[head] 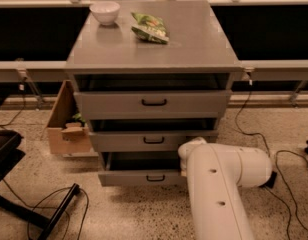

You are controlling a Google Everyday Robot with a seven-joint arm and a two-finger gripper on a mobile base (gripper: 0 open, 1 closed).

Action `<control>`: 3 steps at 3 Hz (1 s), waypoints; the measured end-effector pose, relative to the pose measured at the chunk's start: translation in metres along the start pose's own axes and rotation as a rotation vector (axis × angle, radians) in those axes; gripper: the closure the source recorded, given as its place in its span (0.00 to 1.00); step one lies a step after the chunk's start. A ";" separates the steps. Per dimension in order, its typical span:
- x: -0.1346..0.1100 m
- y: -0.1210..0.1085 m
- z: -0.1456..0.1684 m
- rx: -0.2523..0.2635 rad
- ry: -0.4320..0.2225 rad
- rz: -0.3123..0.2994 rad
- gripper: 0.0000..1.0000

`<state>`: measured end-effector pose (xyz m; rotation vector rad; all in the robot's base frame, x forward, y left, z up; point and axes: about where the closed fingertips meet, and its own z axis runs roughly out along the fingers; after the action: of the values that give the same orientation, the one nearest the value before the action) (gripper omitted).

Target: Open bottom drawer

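Observation:
The bottom drawer is the lowest of three grey drawers in the cabinet. Its front stands out past the middle drawer, showing a dark gap behind it. A small black bar handle sits at the middle of the front. My white arm reaches in from the lower right. My gripper is at the drawer's right end, mostly hidden behind the arm's own casing.
A white bowl and a green snack bag lie on the cabinet top. An open cardboard box stands left of the cabinet. Black cables and a dark frame lie on the floor at left, with more cables at right.

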<state>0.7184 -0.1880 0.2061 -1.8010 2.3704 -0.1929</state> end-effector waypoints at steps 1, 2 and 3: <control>-0.001 0.000 0.000 0.000 0.000 0.000 1.00; 0.008 0.009 -0.004 0.001 0.014 0.024 1.00; 0.003 0.022 -0.007 -0.008 -0.007 0.026 1.00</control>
<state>0.6957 -0.1853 0.2088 -1.7699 2.3920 -0.1746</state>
